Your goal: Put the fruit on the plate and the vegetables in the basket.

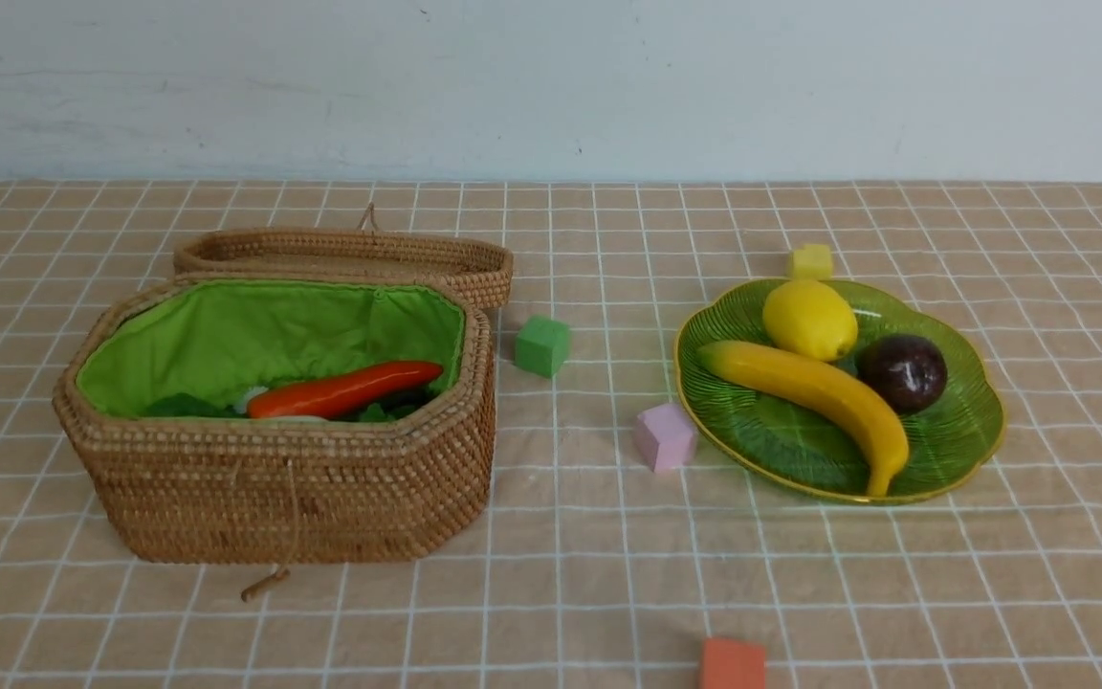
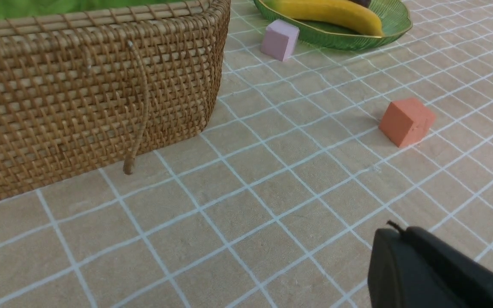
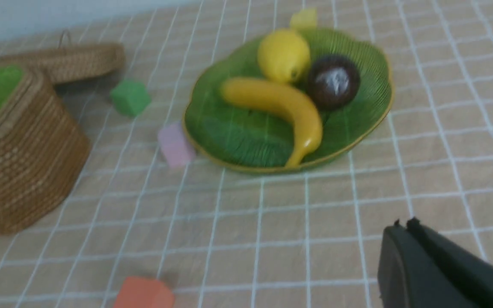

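Plate well beyond right tool

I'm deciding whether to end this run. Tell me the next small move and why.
Probably none beyond keeping both arms back. The lemon, banana and mangosteen lie on the plate; the red chili pepper and some greens show inside the basket. Only foam cubes sit on the cloth. Both grippers are shut, empty.

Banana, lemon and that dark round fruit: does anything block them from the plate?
No. The banana, lemon and mangosteen already lie on the plate; the cubes sit outside its rim.
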Controlling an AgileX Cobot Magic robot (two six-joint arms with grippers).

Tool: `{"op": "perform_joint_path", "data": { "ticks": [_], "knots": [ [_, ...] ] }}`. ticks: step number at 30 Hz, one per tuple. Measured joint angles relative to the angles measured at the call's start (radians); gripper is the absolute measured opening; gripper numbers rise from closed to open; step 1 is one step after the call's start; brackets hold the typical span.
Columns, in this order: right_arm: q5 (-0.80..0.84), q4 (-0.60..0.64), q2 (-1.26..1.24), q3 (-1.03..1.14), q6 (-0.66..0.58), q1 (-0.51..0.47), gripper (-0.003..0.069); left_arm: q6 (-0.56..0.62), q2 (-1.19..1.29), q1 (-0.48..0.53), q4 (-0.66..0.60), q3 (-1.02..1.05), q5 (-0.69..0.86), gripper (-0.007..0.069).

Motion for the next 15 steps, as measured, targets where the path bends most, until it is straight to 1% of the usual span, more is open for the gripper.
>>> {"op": "perform_joint_path", "data": {
  "ticks": [4, 5, 6, 10, 12, 15],
  "knots": [
    [-0.151, -0.019, -0.136, 0.223, -0.003, -0.051, -0.0008, 0.000, 0.000, 0.000, 0.001, 0.000, 0.000, -0.0013],
    [-0.151, -0.019, -0.136, 0.234, -0.003, -0.051, -0.0008, 0.000, 0.000, 0.000, 0.001, 0.000, 0.000, -0.0013],
    [-0.191, -0.019, -0.181, 0.303, -0.003, -0.060, -0.0008, 0.000, 0.000, 0.000, 0.001, 0.000, 0.000, -0.0012],
    [-0.158, -0.062, -0.230, 0.343, -0.003, -0.069, -0.0008, 0.000, 0.000, 0.000, 0.002, 0.000, 0.000, -0.0009],
    [-0.138, -0.100, -0.232, 0.340, 0.028, -0.073, -0.0008, 0.000, 0.000, 0.000, 0.003, 0.000, 0.000, -0.0008],
    [-0.128, -0.111, -0.233, 0.338, 0.071, -0.073, -0.0008, 0.000, 0.000, 0.000, 0.003, 0.000, 0.000, -0.0006]
  ]
}}
